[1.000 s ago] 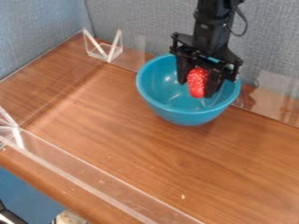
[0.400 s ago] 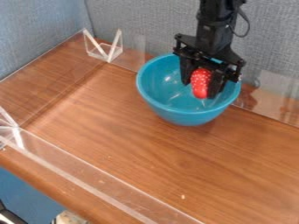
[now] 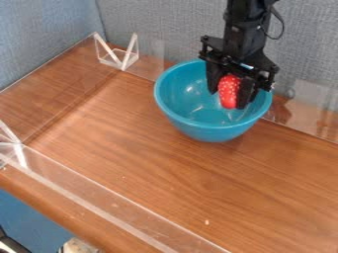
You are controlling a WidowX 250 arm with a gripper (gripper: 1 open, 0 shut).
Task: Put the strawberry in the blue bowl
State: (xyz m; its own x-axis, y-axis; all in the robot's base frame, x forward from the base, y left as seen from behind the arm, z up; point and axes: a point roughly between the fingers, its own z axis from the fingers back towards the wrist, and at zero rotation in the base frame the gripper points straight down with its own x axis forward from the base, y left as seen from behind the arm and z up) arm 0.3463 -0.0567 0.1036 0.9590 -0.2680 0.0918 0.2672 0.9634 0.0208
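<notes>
Gripper (image 3: 232,91) pointing straight down, jaws closed partway on the strawberry (image 3: 231,92), holds it over the blue bowl (image 3: 199,109) on the wooden table (image 3: 119,148). Small, light and probably rigid, the toy seems best pinched across its red body.

single view: high, front-left of table (image 3: 119,138), angled down, medium distance.

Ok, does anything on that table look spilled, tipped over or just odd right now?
Nothing stands out. The blue bowl sits upright on the wooden table, and the gripper holds the strawberry over it between its fingers.
</notes>
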